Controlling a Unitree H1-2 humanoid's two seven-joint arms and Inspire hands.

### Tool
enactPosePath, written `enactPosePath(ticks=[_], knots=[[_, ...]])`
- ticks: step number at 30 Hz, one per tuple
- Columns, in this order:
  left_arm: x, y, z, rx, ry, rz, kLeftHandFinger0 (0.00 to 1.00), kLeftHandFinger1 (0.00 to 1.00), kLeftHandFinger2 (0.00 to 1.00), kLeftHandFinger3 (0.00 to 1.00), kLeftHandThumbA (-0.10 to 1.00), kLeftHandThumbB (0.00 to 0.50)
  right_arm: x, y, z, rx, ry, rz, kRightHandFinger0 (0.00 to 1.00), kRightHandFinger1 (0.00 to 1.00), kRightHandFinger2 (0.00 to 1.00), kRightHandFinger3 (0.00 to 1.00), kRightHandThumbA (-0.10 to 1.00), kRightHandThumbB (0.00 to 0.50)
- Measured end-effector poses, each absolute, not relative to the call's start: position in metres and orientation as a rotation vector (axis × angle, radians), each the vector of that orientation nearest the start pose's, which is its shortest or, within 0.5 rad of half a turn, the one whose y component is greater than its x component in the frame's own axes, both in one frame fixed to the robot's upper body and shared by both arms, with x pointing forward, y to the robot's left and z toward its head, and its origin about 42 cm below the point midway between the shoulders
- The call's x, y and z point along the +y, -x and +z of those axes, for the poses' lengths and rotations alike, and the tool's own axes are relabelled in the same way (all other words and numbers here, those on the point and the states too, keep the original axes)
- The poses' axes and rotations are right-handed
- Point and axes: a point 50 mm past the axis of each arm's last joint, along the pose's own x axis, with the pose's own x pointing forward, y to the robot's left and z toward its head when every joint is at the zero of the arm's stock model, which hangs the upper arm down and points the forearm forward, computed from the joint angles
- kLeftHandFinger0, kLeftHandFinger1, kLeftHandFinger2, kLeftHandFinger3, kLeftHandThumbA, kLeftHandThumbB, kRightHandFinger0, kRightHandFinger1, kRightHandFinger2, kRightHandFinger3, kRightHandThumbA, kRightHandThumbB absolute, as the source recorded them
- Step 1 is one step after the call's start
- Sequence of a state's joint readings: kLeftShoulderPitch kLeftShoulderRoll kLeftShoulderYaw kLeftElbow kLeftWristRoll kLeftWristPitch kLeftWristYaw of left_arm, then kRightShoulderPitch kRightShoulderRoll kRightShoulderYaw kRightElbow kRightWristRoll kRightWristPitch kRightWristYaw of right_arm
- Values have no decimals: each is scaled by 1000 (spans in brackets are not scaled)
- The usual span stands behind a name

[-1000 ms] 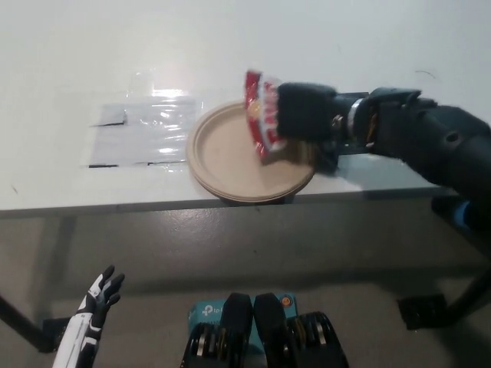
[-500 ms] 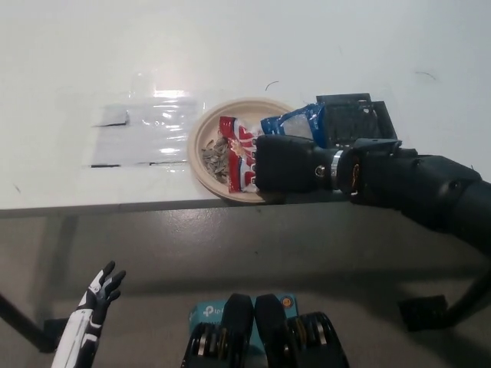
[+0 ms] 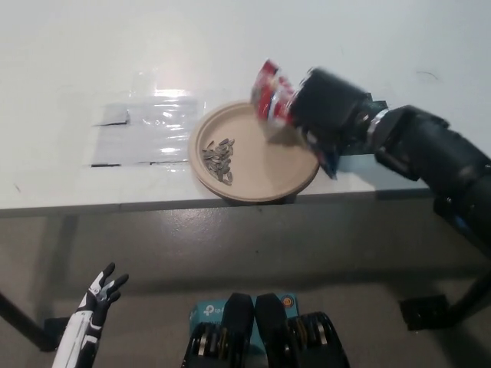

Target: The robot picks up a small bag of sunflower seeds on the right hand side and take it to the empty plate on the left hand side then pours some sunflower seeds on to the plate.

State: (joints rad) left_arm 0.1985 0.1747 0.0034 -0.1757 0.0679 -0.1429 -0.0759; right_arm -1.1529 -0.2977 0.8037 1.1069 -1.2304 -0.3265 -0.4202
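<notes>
Spanning the upper view, the white table (image 3: 69, 92) carries a tan plate (image 3: 265, 172) at its front edge. Over the plate's right side, the black right hand (image 3: 326, 111) grips the red seed bag (image 3: 272, 100), lifted clear. Sunflower seeds (image 3: 218, 157) lie on the plate's left part; the white left hand (image 3: 100, 295) hangs low, fingers spread, empty.

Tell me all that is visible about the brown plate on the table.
The plate is round, tan and shallow with a raised rim, and looks like paper or pulp. It lies flat at the front edge of the white table. A small heap of sunflower seeds sits on its left part; the rest is bare. The right hand holds the seed bag above its upper right rim.
</notes>
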Motion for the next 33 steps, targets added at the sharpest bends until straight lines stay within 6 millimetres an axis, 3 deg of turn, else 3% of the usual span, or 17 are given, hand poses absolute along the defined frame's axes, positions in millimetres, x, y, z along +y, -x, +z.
enactPosePath(ticks=[3,7,13,20,23,26,29,33], knots=[[268,-213,106,-100,-249,-69,1000,1000,894,1000,1000,90,-176,-564,272,-720,1883,351,0,0,311,106,138,0],[269,-207,103,-83,-249,-66,1000,1000,888,1000,1000,92,-194,-569,275,-625,1749,248,0,0,283,55,139,0],[271,-201,100,-70,-249,-61,1000,988,866,1000,1000,83,-203,-570,274,-590,1687,209,0,2,299,84,158,0],[272,-198,98,-61,-250,-56,1000,979,858,1000,1000,87,-201,-564,256,-649,1784,263,0,0,260,180,213,0],[272,-198,98,-64,-250,-57,1000,967,846,1000,1000,89,-201,-561,250,-679,1838,296,0,0,200,153,271,0],[272,-198,98,-65,-250,-57,1000,965,840,1000,1000,96,-205,-559,247,-714,1892,316,0,0,205,155,340,0],[272,-198,98,-65,-251,-57,1000,960,834,1000,1000,94,-211,-558,246,-744,1929,327,0,22,297,219,332,0],[273,-198,99,-66,-251,-56,990,938,826,1000,1000,85,-219,-556,244,-775,1974,345,0,0,253,190,322,0]])
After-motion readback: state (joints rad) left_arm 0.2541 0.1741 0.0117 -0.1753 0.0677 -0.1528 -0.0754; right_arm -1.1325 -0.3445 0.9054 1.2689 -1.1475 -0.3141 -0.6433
